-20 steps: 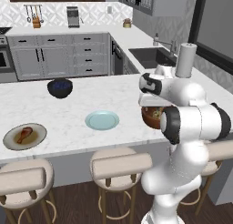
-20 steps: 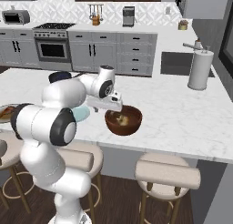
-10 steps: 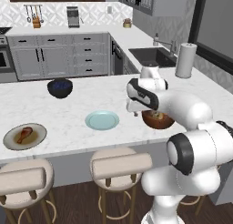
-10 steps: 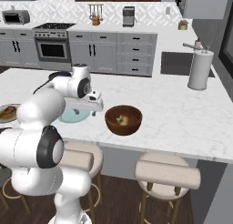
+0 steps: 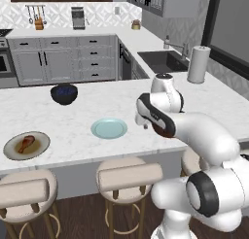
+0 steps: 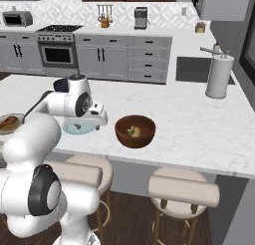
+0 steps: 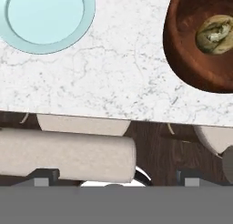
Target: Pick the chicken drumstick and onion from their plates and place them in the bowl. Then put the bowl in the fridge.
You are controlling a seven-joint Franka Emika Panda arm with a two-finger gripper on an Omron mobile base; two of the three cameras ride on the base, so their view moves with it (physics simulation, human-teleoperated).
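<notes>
- Onion (image 7: 214, 33) sits inside the wooden bowl (image 7: 191, 59), which you see at 2 o'clock in the hand view, on the marble counter (image 7: 118, 82).
- Drumstick (image 5: 26, 143) lies on its beige plate (image 5: 41, 146), at 9 o'clock in your left base view.
- Blue plate (image 7: 45, 18), bare, sits at 11 o'clock in the hand view.
- Gripper (image 6: 84, 125) hangs released, holding nothing, over the counter between blue plate and bowl.
- Dark bowl (image 5: 64, 93) stands farther back.

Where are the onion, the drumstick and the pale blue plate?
onion (image 7: 215, 33): hand view, middle of the bulb.
drumstick (image 5: 25, 144): left base view, its meaty part.
pale blue plate (image 5: 109, 128): left base view, bare centre.
</notes>
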